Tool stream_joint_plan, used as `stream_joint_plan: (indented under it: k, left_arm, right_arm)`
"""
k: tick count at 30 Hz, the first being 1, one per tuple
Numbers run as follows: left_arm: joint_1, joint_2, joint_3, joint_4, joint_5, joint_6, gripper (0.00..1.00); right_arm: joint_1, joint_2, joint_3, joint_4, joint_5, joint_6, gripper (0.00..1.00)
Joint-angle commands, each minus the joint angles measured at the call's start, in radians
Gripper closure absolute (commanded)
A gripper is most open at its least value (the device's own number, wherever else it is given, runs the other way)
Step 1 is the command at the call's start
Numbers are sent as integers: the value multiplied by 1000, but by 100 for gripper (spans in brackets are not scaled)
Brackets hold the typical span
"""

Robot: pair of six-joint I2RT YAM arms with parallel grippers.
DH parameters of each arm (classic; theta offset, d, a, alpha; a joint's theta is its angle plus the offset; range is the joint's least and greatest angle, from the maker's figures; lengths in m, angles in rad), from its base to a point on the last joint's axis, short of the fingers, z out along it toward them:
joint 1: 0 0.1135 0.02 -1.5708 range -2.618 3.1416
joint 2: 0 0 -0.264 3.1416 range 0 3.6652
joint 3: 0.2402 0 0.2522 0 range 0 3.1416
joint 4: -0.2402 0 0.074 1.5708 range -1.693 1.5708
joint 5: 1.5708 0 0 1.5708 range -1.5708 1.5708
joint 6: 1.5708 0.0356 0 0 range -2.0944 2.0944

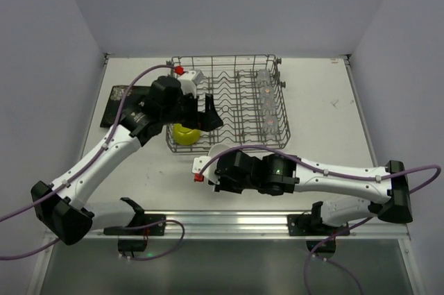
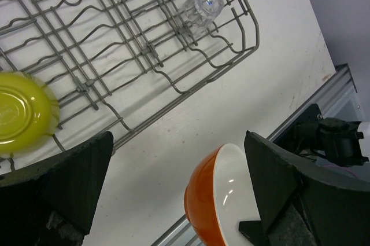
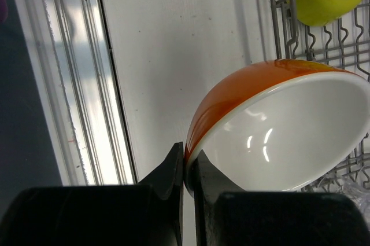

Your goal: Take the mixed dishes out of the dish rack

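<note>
Orange bowl [image 3: 277,124], pinched at its rim by the right gripper [image 3: 185,168], should go down level at six o'clock of the dish rack [image 1: 283,111]; the left gripper [image 2: 179,179] gapes empty.

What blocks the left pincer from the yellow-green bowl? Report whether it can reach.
Probably yes: the left pincer hangs open near the yellow-green bowl in the dish rack; the orange bowl in the right pincer sits clear.
</note>
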Motion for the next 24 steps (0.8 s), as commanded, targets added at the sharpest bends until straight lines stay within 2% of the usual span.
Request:
stream_joint_plan:
  k: [1,8,13,21,22,24]
  left_arm:
    - [-62,-3,7,11,-23,8,0]
    - [-162,14,-30,10,-13,27,6]
    - [-198,50,-34,-37,-99,47,11]
    - [-224,83,-41,-72,-185,74,43]
    - [-227,86,-37,-76,-196,76,56]
    - [-230,96,-36,-90,-226,82,69]
  right_arm:
    - [13,-10,51,-29,100,-31,100]
    - [13,12,45,-49,84,-37,100]
    - [12,15,68,-64,127,-35,100]
    - [12,99,129,-139,209,-17,100]
    - [12,104,134,-139,212,-17,100]
    - [12,113,145,-139,224,-20,100]
